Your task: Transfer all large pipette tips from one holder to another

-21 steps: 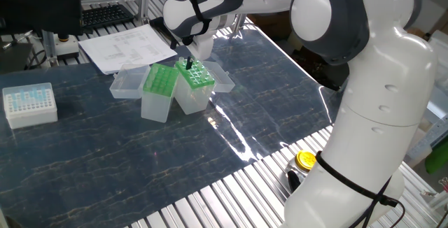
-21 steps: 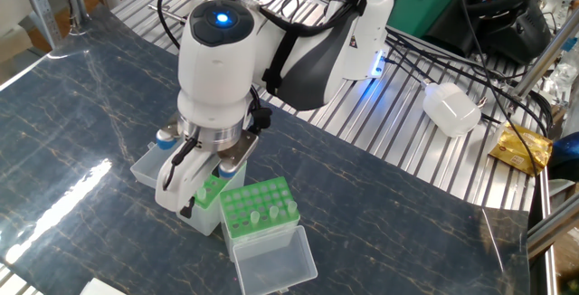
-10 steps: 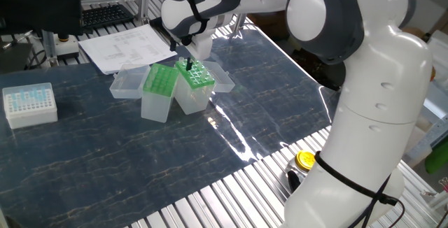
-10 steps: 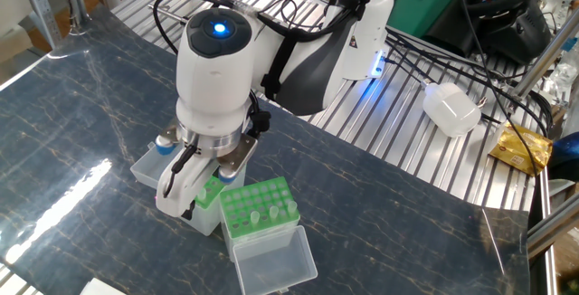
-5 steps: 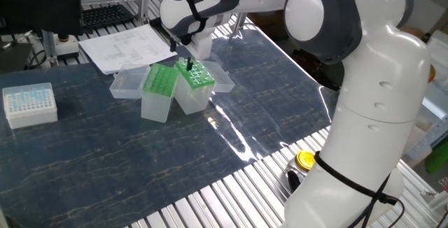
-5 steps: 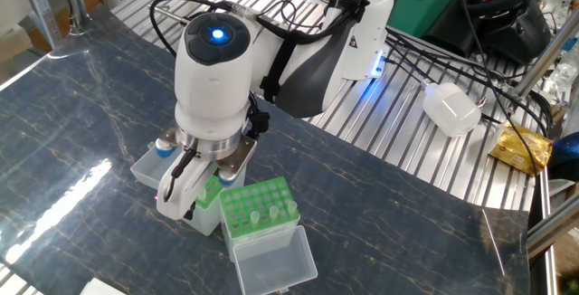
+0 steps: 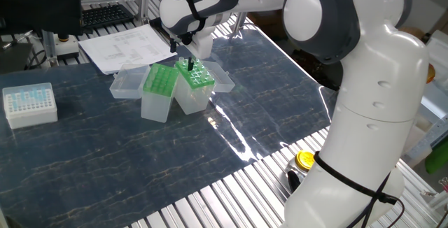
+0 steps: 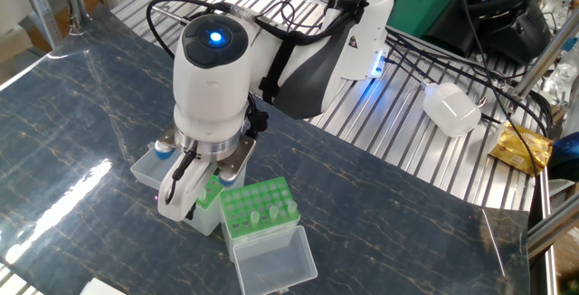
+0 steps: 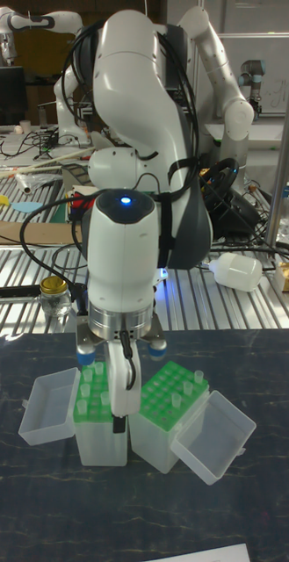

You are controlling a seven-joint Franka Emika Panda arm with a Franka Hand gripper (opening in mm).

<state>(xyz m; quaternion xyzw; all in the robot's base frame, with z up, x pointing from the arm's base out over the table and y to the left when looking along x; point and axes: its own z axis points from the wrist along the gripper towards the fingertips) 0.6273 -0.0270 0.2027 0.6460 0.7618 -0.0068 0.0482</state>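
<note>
Gripper (image 9: 119, 423), grip state unclear, hangs over translucent green-topped holders (image 9: 174, 413) bearing whitish conical tips (image 9: 199, 375).

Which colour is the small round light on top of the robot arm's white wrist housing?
Blue. The small round light shows best in the other fixed view.

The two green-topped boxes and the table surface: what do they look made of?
Both the wider box and the narrower box look like frosted translucent plastic with matte green plastic rack tops. The table surface looks like glossy dark marble-patterned sheet, judging by its glare streaks, laid over ribbed metal.
</note>
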